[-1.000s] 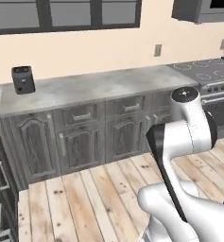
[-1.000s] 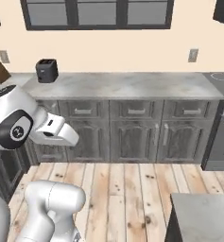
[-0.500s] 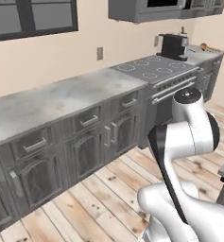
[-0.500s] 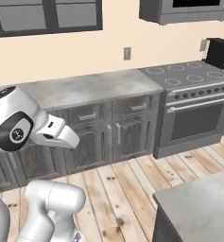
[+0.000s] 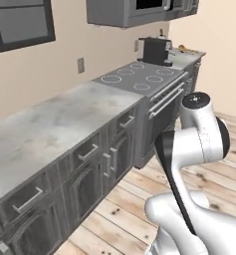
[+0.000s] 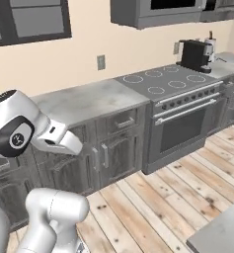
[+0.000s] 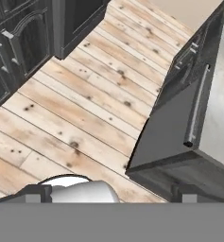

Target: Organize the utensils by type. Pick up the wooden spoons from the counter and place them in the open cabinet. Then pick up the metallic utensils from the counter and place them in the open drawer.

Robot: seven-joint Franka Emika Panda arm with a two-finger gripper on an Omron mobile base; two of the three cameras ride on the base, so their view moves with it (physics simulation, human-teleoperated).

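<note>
Grey counter (image 5: 55,130) shifted left, stove (image 5: 139,79) nearer

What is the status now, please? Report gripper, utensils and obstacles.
Gripper open, empty, pointing down at wooden floor. Utensils on the counter stretch beyond the coffee machine. Stove and coffee machine ahead; nothing blocking the arm.

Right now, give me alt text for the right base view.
A grey marbled counter runs along a beige wall to a stove with a black coffee machine beyond it. Dark grey cupboards stand below over a wooden plank floor, and the white robot arm rises at lower left.
</note>
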